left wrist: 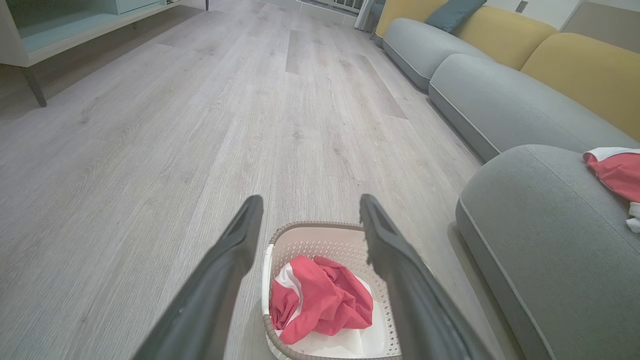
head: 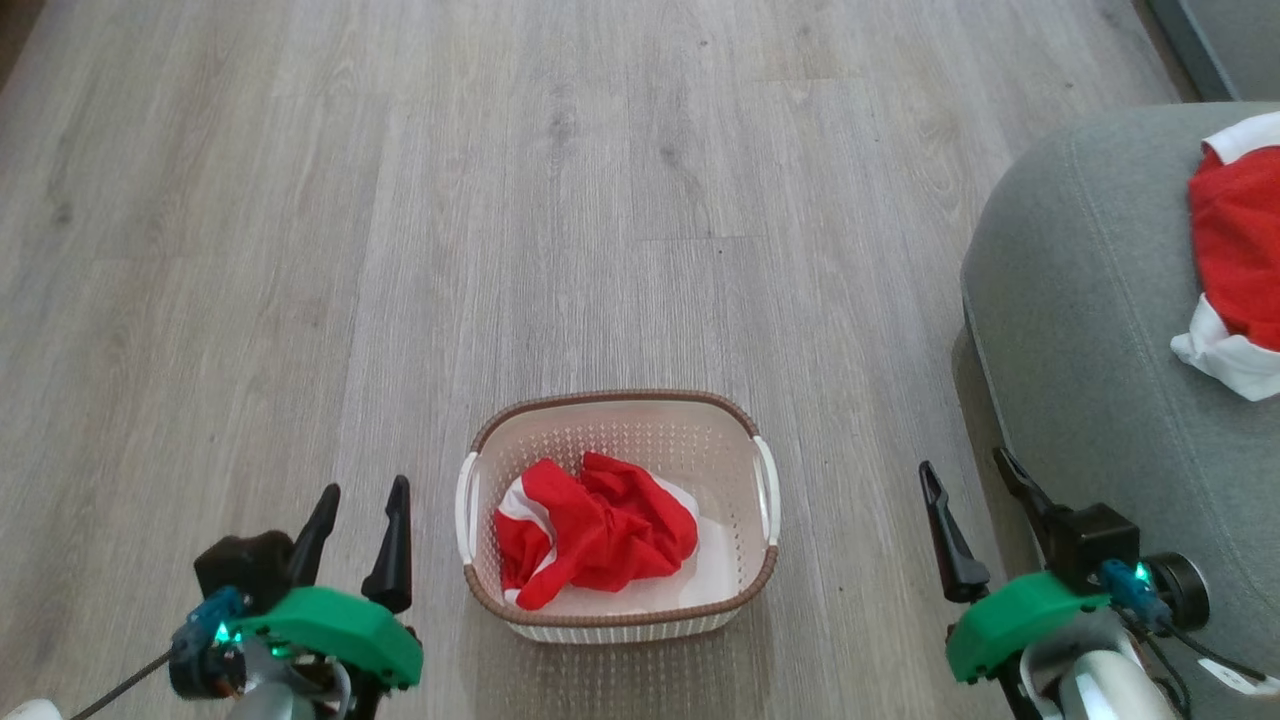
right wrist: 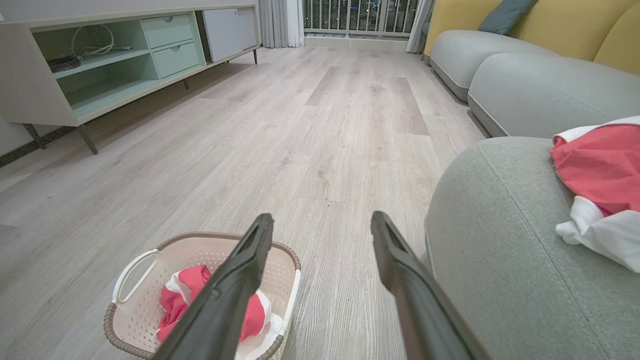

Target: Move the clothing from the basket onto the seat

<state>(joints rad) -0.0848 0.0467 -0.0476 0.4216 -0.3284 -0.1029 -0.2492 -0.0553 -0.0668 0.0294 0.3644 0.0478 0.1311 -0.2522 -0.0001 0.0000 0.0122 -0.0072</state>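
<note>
A cream basket (head: 762, 486) (left wrist: 320, 237) (right wrist: 140, 262) with a brown rim stands on the wood floor in front of me. Crumpled red and white clothing (head: 595, 530) (left wrist: 320, 300) (right wrist: 180, 300) lies inside it. To the right is the grey-green seat (head: 1080, 330) (left wrist: 540, 240) (right wrist: 500, 250), with a second red and white garment (head: 1235, 260) (left wrist: 617, 172) (right wrist: 600, 170) lying on it. My left gripper (head: 362, 490) (left wrist: 310, 202) stands open just left of the basket. Open too, my right gripper (head: 965, 458) (right wrist: 322, 220) hovers between the basket and the seat's front edge. Both hold nothing.
More grey sofa cushions (left wrist: 500, 100) (right wrist: 540, 85) with yellow backs (left wrist: 585, 70) continue beyond the seat. A low pale-green cabinet (right wrist: 115, 60) on legs runs along the wall to the left. Bare wood floor (head: 500, 200) stretches ahead and to the left.
</note>
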